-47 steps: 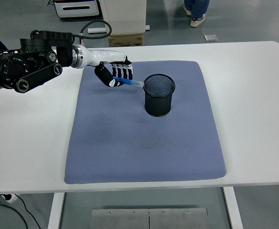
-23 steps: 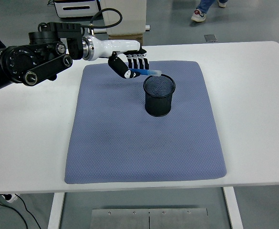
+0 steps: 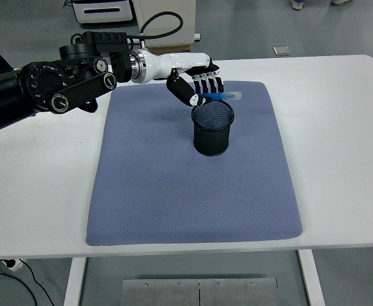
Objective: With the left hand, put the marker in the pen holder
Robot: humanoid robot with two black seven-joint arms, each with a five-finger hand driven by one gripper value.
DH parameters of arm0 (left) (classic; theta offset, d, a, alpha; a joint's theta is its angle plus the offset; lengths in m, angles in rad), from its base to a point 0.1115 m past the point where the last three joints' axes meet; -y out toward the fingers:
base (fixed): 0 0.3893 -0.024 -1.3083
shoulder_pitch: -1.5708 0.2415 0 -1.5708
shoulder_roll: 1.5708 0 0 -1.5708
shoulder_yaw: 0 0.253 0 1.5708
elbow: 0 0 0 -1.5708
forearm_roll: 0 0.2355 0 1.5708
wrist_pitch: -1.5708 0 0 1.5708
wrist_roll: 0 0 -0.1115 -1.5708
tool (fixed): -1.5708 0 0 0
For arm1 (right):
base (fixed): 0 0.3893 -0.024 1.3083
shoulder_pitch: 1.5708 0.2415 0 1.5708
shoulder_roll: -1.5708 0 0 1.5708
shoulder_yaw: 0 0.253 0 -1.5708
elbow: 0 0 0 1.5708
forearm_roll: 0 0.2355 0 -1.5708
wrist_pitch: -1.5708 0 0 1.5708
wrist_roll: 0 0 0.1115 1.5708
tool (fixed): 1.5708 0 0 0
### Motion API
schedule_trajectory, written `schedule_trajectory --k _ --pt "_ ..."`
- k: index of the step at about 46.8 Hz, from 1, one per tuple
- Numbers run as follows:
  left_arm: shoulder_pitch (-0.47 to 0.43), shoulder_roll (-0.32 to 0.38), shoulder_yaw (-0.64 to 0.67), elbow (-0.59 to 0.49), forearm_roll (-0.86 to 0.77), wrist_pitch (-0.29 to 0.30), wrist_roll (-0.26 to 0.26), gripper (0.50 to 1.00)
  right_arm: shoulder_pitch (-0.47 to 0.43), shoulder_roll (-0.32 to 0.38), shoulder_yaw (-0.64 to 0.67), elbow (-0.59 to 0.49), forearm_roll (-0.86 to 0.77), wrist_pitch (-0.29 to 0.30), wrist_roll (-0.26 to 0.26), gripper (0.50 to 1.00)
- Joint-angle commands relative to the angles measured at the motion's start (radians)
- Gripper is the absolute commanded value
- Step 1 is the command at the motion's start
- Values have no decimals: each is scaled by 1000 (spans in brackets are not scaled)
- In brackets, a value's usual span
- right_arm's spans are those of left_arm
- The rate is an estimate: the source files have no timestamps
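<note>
My left hand (image 3: 197, 89), fingers curled round the marker (image 3: 223, 97), has carried it over the pen holder (image 3: 213, 127) near the mat's (image 3: 141, 191) far edge; tipping down comes next, I reckon

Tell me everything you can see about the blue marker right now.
The marker is a slim blue stick with a paler, whitish tip at its right end. It lies nearly level, held in the air by the left robot hand, whose curled fingers cover its left part. Its free end juts rightward just beyond the far rim of the black mesh pen holder, above the blue mat. It does not appear to touch the holder, and no print is legible on it.
</note>
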State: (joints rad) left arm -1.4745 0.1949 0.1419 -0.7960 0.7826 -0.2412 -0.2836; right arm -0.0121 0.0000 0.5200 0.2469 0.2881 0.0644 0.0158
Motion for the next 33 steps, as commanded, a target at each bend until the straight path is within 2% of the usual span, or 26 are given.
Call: schedule_trajectory --k 1,17,33 --pt "0 -6 -10 0 -16 0 0 500 0 0 0 0 0 0 0 1000" --pt "16 -31 -27 -2 -86 5 0 500 0 0 0 0 0 0 1 1000" --pt "75 -49 -28 -2 -206 6 -2 500 0 0 0 0 0 0 0 1000"
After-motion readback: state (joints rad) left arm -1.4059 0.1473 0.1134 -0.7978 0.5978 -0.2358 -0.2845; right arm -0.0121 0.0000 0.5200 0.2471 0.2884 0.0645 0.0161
